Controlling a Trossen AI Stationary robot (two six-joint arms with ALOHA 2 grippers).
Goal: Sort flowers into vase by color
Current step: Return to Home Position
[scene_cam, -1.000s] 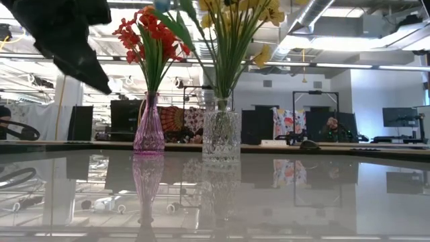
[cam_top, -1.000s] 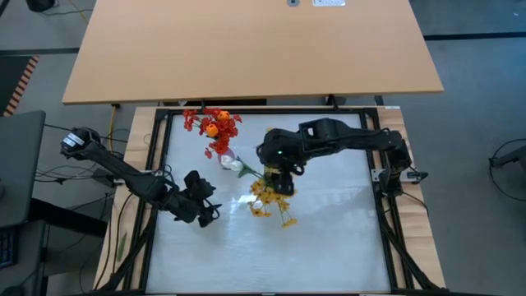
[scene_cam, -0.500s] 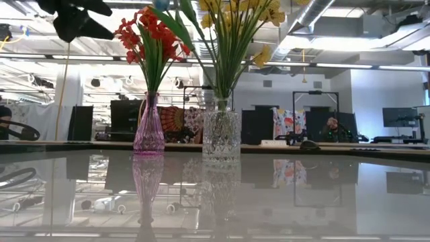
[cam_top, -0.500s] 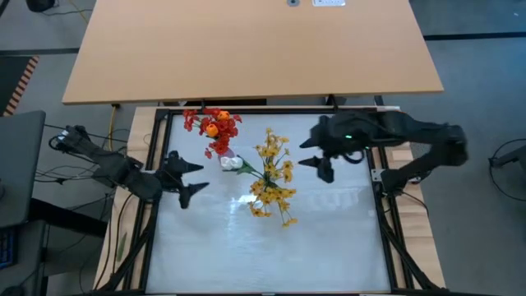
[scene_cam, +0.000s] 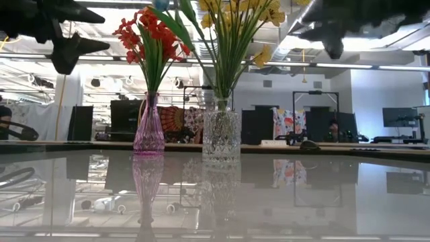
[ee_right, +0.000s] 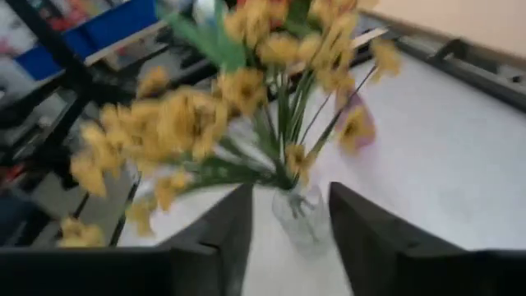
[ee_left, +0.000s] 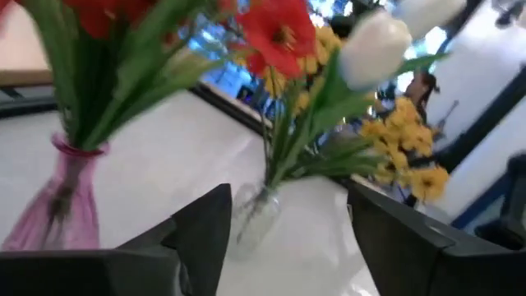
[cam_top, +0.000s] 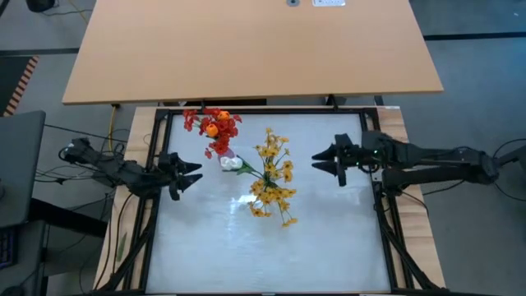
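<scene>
The glossy white surface (cam_top: pixel 329 238) has the left tool (cam_top: pixel 196 173) hanging over its left edge and the right tool (cam_top: pixel 316 163) over its right. Both are about half open and hold nothing. Between them, the clear cut-glass vase (scene_cam: pixel 221 134) holds yellow blossoms (cam_top: pixel 271 177) and a white tulip (cam_top: pixel 232 163). Just beside it, the slim pink glass vase (scene_cam: pixel 149 128) holds red sprays (cam_top: pixel 215 123) and an orange bud (cam_top: pixel 212 130).

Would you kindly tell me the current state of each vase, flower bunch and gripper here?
Pink vase: upright, holding red flowers.
Clear vase: upright, holding yellow flowers and white tulip.
Left gripper: open, empty, at the left edge of the table.
Right gripper: open, empty, at the table's right edge.
</scene>
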